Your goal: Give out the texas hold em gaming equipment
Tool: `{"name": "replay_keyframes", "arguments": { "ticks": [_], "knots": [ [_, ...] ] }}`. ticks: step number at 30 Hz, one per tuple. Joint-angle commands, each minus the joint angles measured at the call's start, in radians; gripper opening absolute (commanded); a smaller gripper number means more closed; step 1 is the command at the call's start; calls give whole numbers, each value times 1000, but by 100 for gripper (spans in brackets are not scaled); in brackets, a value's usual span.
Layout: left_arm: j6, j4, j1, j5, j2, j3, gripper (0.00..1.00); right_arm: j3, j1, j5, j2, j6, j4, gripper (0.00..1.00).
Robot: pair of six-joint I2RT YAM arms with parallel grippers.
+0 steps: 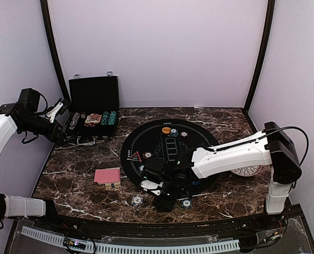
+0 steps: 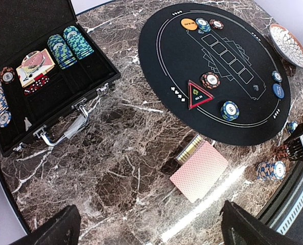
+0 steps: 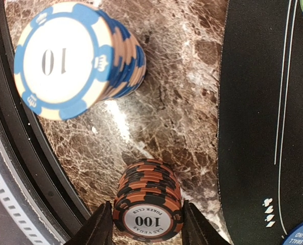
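Observation:
My right gripper point(image 3: 147, 229) is part open around a stack of orange-and-black "100" chips point(image 3: 150, 201) that stands on the marble near the table's front edge. It shows low in the top view point(image 1: 163, 201). A blue-and-white "10" chip stack point(image 3: 69, 56) stands just left of it. My left gripper point(image 2: 148, 235) is open and empty, held high by the open case point(image 1: 93, 108). The red-backed card deck point(image 2: 200, 171) lies on the marble left of the round black mat point(image 2: 217, 61). The mat holds an orange button point(image 2: 189, 24), a blue button point(image 2: 278, 91) and small chip stacks point(image 2: 230, 109).
The black case point(image 2: 39, 66) at the back left holds teal chip rows, more chips and cards. A white patterned plate point(image 2: 289, 43) sits at the right, partly under my right arm. Two chip stacks point(image 1: 137, 201) point(image 1: 186, 202) flank my right gripper.

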Motion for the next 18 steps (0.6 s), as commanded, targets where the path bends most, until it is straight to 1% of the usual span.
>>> {"name": "replay_keyframes", "arguments": {
  "ticks": [1,5,7,8,9,10,15,18],
  "knots": [
    [13,-22,-4,-4,-23,6,99,-17,12,-19,1,13,20,42],
    [16,-20,-4,-7,-26,3,99,-18,12,-17,2,13,15,35],
    [16,-19,-4,-8,-25,3,99,-21,12,-17,2,12,17,34],
    [16,-18,-4,-7,-25,3,99,-21,11,-19,4,10,15,37],
    [16,-18,-5,-7,-24,3,99,-22,11,-19,7,8,15,43],
    [15,-18,-5,-7,-24,3,99,-22,12,-20,9,8,15,47],
    [14,-17,-4,-6,-24,3,99,-23,12,-26,14,5,18,48],
    [14,-18,-4,-7,-23,3,99,-20,12,-27,17,1,17,46]
  ]
}}
